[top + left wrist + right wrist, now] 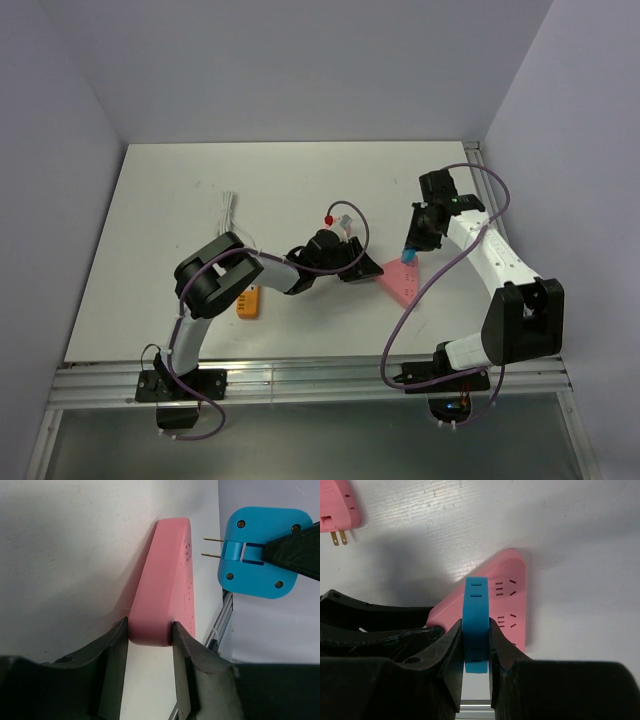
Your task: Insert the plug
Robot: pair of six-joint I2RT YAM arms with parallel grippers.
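I work over a flat white table (170, 230). Right of its middle, a pink triangular plastic socket block (396, 282) lies flat on it, slotted face up. On my left side a small orange rectangular object (250, 303) rests on the surface, and farther back lies a bundle of white cable (228, 210). Near the middle sit a small red piece (329, 217) and a grey one (347, 222) just beside it, both fittings on my left gripper. My right wrist view shows a pink square plastic plug (337, 510) with metal prongs, lying apart from the block.
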